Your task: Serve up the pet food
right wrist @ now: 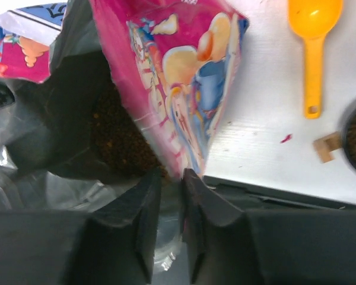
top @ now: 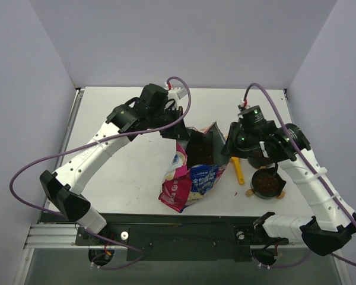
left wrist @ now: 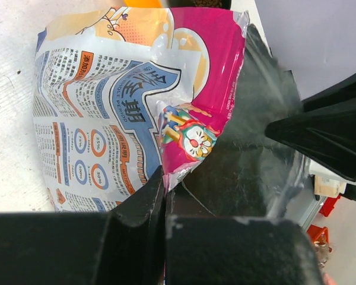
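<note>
Pet food (right wrist: 115, 133) is sitting as a dark mass deep inside the open bag (top: 193, 175) at the middle of the overhead view. More of it is filling the black bowl (top: 251, 185) at lower right. My left hand (left wrist: 165, 178) is pinching one side of the bag's mouth, fingers pressed together on the rim. My right hand (right wrist: 169, 178) is holding its fingers narrowly apart, with the opposite rim running down into the gap. I cannot tell whether they are biting on it.

What is worrying me is that thin, slick rim. If it is slipping out on the right, the mouth is going to fold shut. If I am pulling the two sides apart too hard, the slumped bag could tip and send kibble across the surface (top: 124, 172). The orange scoop (right wrist: 313, 35) is lying just beside the bag, between it and the bowl, so a careless sweep of the right arm could knock either one. With both hands at the bag, nothing is free for the scoop.

Much is staying hidden from me. The left wrist view is showing only black inside the bag, so I am not able to judge how much food is left. The right arm is covering the area above the bowl in the overhead view. The right wrist view is cutting the bowl off at its right edge.
</note>
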`<state>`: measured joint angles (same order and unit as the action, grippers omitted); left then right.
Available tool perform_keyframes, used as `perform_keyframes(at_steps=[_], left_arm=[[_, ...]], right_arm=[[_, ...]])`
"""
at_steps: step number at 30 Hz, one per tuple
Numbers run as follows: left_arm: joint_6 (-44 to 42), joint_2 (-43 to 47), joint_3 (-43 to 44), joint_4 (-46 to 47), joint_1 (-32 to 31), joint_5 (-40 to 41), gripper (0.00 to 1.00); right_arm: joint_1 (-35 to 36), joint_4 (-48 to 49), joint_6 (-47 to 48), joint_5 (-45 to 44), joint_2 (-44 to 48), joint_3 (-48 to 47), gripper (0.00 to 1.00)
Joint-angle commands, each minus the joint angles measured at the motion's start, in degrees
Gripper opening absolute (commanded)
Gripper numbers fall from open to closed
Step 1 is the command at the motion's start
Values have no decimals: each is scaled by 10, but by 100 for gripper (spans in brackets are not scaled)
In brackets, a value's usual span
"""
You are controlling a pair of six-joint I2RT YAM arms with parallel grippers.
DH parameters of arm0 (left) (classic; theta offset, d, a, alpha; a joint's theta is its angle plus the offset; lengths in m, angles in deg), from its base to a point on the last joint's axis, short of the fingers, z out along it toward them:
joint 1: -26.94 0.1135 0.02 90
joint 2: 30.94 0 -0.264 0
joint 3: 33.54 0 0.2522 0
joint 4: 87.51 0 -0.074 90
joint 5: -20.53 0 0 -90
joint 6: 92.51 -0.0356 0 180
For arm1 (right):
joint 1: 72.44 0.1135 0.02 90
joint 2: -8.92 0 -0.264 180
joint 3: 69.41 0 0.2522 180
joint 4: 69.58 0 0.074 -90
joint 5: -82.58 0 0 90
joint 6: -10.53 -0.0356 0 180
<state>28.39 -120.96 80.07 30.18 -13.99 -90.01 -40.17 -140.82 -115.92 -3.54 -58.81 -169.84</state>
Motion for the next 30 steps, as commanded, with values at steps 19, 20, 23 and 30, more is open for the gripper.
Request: perform_keyframes(at_steps=[19, 20, 23, 30], left_arm=[[-8, -1, 82, -20, -109, 52, 58], [-14, -3, 88, -29, -125, 65, 61], [-20, -4, 99, -51, -150, 122, 68], [-55, 4, 96, -70, -212, 268, 77]], right_arm=[[53, 261, -362, 13, -21, 63, 0], [52, 258, -368, 8, -21, 63, 0], [48, 256, -389, 0, -21, 62, 0], [47, 249, -398, 3, -29, 51, 0]])
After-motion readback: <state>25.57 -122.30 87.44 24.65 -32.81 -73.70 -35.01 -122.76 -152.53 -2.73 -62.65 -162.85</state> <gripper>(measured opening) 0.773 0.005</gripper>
